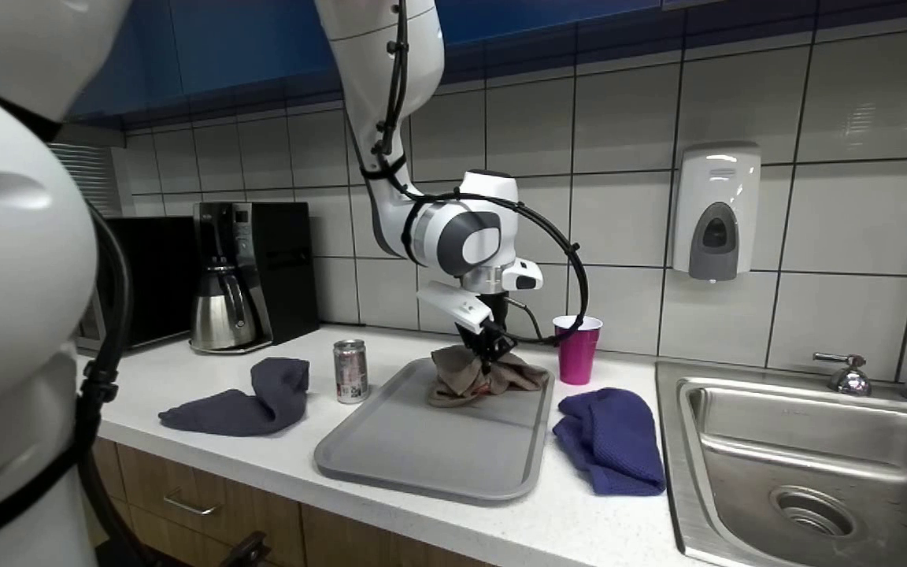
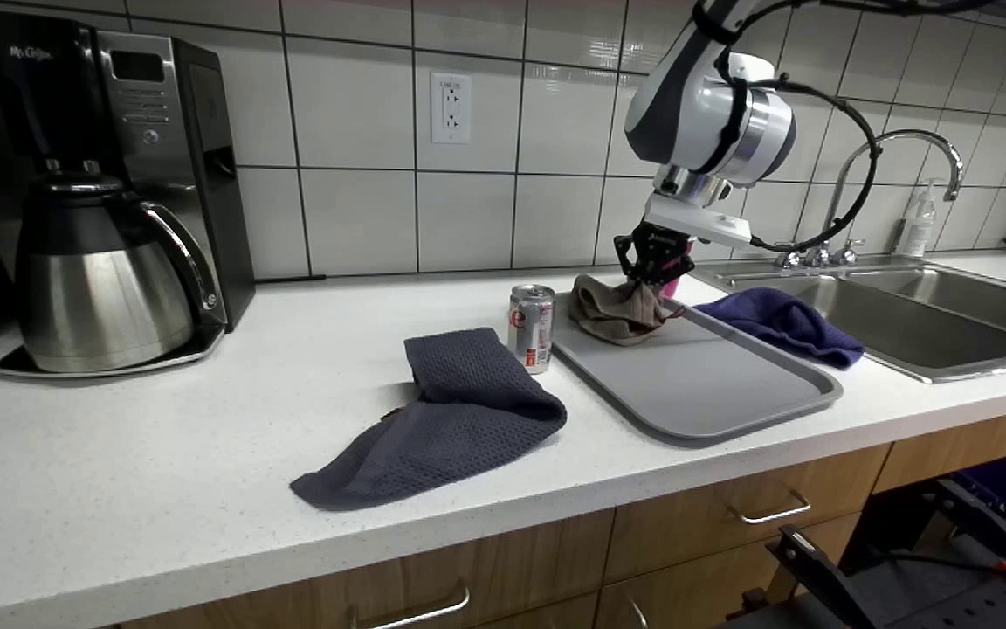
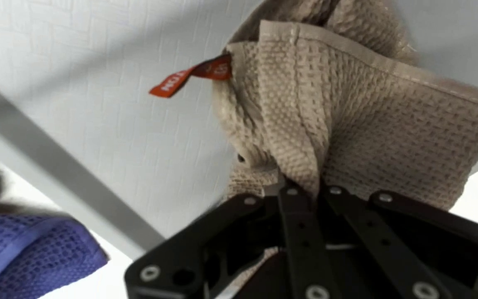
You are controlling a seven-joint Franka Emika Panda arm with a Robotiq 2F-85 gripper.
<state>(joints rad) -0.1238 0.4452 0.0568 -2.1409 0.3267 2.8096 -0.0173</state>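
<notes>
A crumpled brown towel [image 1: 453, 386] lies toward the back of the grey tray [image 1: 430, 453]. My gripper [image 1: 486, 362] comes down over it from above and pinches a fold. In the wrist view the towel [image 3: 401, 116] runs up between the closed fingers of the gripper [image 3: 315, 191], and a red tag [image 3: 193, 74] sticks out from its side. The fingertips themselves are partly hidden by cloth. Most of the towel [image 2: 608, 310] still rests on the tray [image 2: 695, 393].
A pink cup [image 1: 578, 354] stands behind the tray near the wall. The blue-purple towel [image 1: 611, 441] lies between tray and sink [image 1: 678, 472]. Left of the tray are a silver can [image 2: 531, 330] and a dark grey towel [image 2: 459, 428]. A coffee maker [image 2: 206, 157] stands farther left.
</notes>
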